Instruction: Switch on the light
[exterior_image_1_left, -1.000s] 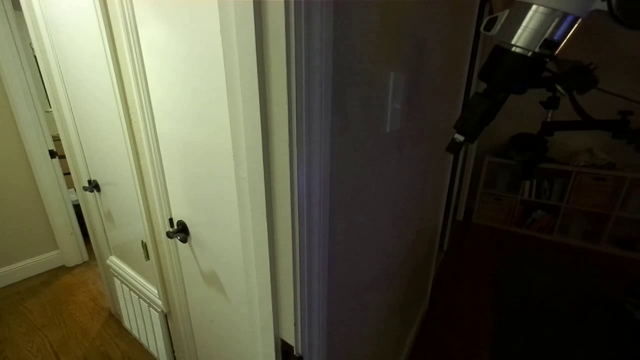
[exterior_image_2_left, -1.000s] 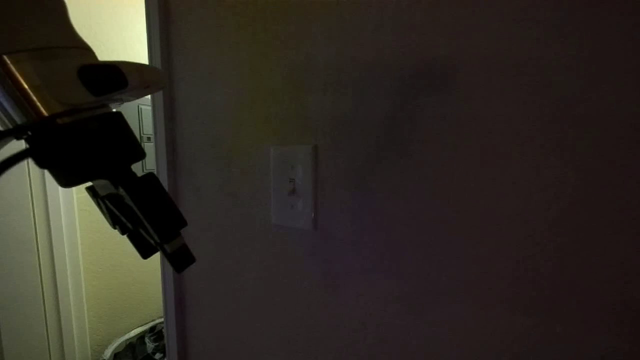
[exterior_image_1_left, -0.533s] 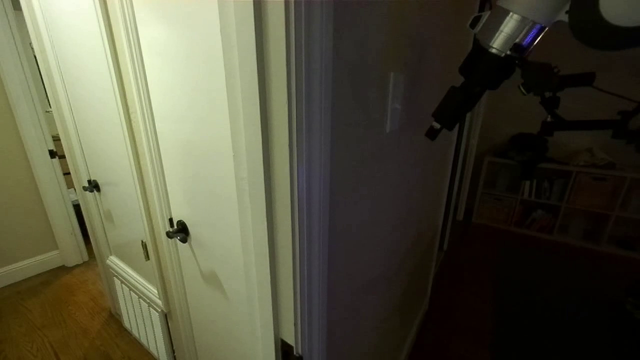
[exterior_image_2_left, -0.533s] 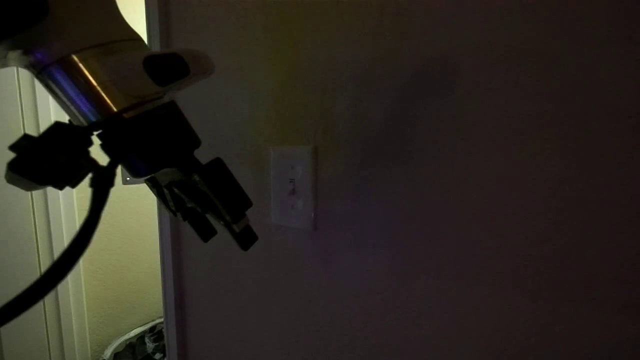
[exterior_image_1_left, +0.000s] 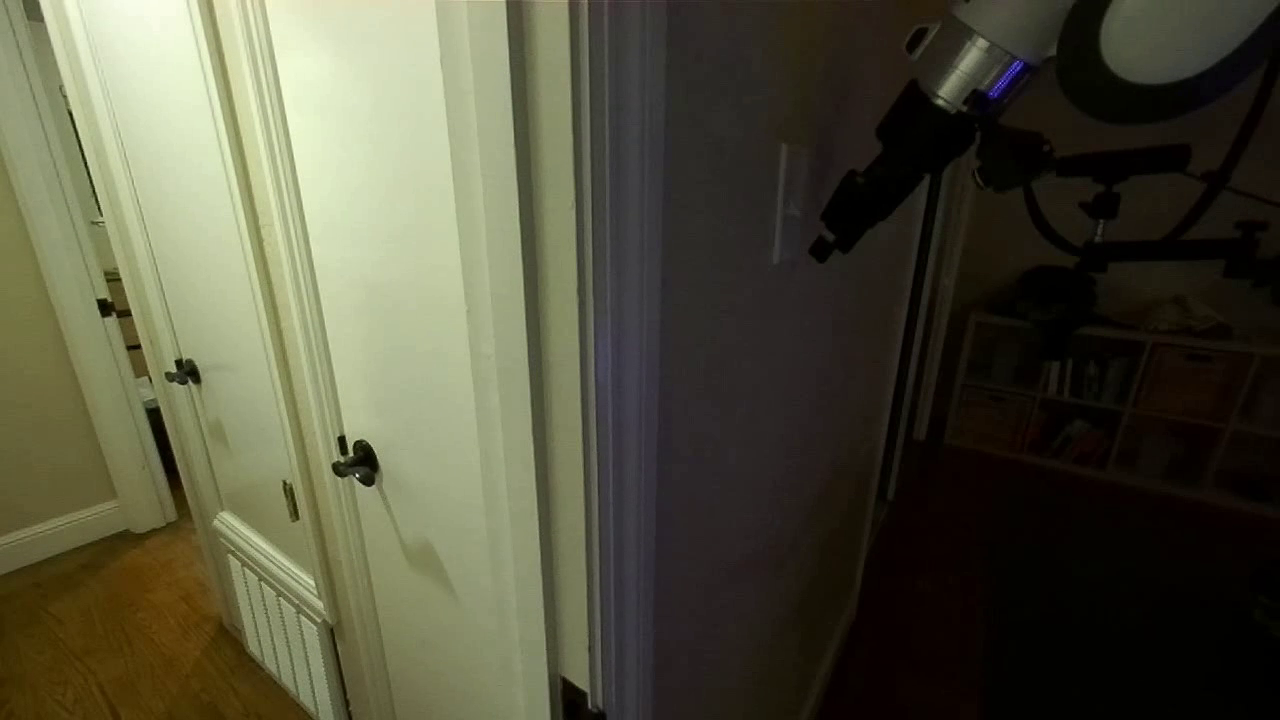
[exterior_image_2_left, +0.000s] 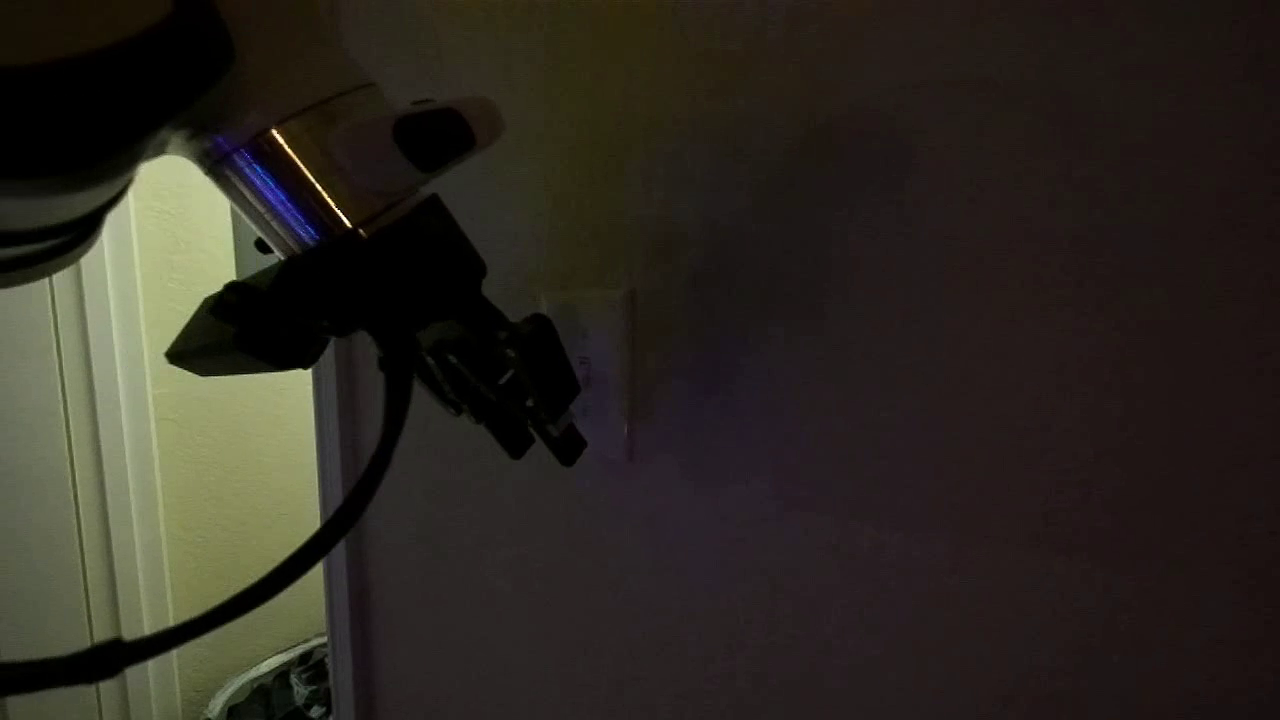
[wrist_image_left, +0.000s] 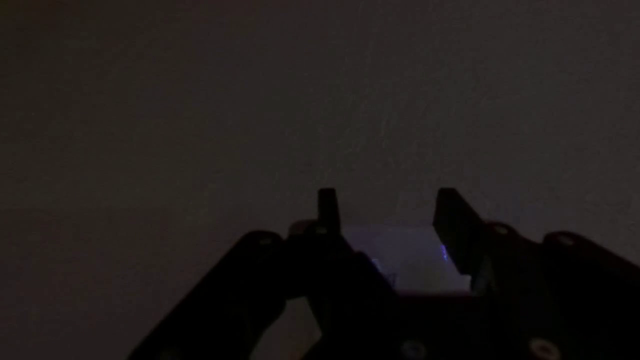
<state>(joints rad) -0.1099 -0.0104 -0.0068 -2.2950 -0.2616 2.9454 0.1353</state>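
Fingers (wrist_image_left: 327, 207), black and blocky, stand part open with nothing gripped. Wrist view: the pale, upright, rectangular light-switch plate (wrist_image_left: 417, 255) shows in the gap, its sides cut off by them, so aim looks about right. Plate is on the dim grey-brown wall (exterior_image_2_left: 900, 520). The black two-finger gripper (exterior_image_2_left: 545, 452) hangs on the near side of it, masking the plate's left and lower-left part in an exterior view. Contact: can't tell; tips (exterior_image_1_left: 822, 249) look just beside the plate.

Why this pose: white-and-silver robot arm (exterior_image_1_left: 960, 70) slants down-left from the right, probably so a tip leads and the bulk clears the wall. Partial spread likely lets one tip catch the small toggle lever (exterior_image_2_left: 586, 365), the other passing by. Lever position too dim to read. Thick black cable (exterior_image_2_left: 180, 634) loops off left, out of the fingers' way.

Wall side is dark, so light reads as off; lamp not in view. Judged as approach, flip not done. Next needs a tip on the lever, then a short stroke. Risk: tip skids on the plate or jams against the wall.
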